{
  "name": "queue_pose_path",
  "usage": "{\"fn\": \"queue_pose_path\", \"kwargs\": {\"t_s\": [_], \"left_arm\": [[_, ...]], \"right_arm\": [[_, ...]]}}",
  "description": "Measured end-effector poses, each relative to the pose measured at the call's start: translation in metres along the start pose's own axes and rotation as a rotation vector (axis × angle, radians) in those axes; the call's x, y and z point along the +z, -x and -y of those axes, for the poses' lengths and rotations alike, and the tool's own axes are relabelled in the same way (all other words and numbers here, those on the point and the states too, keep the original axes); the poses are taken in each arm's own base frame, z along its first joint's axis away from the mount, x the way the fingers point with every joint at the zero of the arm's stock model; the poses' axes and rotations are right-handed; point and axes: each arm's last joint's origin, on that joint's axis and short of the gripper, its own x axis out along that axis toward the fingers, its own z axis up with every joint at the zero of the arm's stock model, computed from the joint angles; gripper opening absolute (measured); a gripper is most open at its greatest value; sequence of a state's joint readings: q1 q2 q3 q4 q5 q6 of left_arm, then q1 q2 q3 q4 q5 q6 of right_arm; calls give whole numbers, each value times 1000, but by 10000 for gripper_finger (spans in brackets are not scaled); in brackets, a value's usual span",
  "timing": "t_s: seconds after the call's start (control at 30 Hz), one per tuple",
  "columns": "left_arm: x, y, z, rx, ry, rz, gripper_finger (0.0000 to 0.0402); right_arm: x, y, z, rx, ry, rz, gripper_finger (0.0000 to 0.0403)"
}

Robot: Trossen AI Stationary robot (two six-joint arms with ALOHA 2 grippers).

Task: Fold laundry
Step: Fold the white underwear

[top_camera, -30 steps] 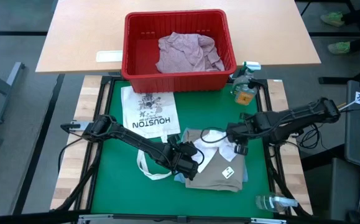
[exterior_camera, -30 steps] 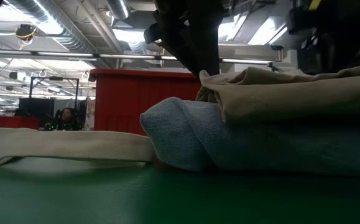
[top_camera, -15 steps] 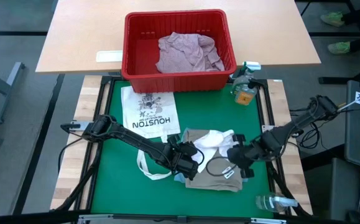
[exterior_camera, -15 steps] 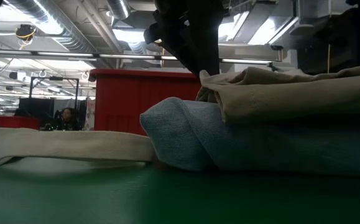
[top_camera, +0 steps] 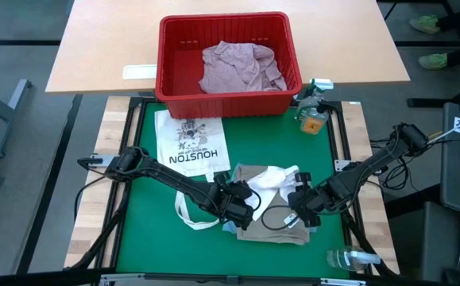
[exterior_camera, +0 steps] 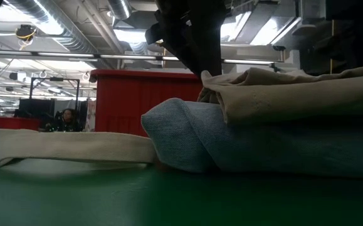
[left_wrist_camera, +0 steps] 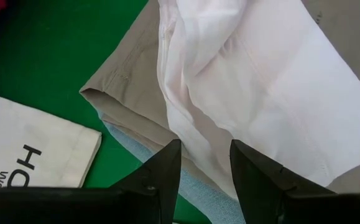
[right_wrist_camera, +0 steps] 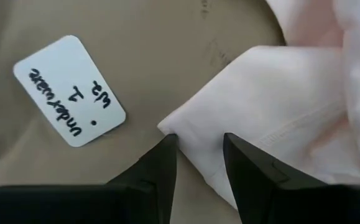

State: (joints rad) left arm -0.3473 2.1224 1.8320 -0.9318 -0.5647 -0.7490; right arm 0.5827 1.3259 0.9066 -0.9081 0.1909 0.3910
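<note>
A tan cloth piece lies folded on light blue jeans at the mat's near middle. Its white lining is turned out on top. My left gripper is at the tan piece's left edge, partly open. My right gripper hovers low over the tan piece's right part, slightly open. In the right wrist view the gripper has the lining's corner at its fingertips, beside a white paper tag. Whether it touches, I cannot tell. The pink-mauve shirt lies in the red basket. My left gripper has the white lining between its two fingers, close to the tan piece's left edge. It comes from above, slanting toward the table's right. In the low view the tan edge rises to a small peak under the fingers; the remaining cloth rests on the jeans.
The red basket stands on the wooden table beyond the mat. A white printed tote bag lies on the mat's far left part, its handles near my left arm. One spray bottle stands at the far right corner and another lies near right.
My right gripper has moved from above the lining toward the table's near edge, then a little toward the left, coming low over the tan piece. Its black cable loop has trailed along over the cloth. The left gripper and the clothes have kept still.
</note>
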Motion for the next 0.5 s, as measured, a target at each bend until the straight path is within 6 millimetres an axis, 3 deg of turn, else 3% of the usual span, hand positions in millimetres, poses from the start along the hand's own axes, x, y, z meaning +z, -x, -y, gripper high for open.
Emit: {"fn": "queue_pose_path", "kwargs": {"t_s": [0.17,0.4,0.5], "left_arm": [[0,0,0,0,0,0,132],[0,0,0,1,-27,-2,132],[0,1,0,0,-32,-2,132]], "right_arm": [[2,0,-1,6,2,19,104],[2,0,-1,0,20,24,15],[2,0,-1,0,20,24,9]]}}
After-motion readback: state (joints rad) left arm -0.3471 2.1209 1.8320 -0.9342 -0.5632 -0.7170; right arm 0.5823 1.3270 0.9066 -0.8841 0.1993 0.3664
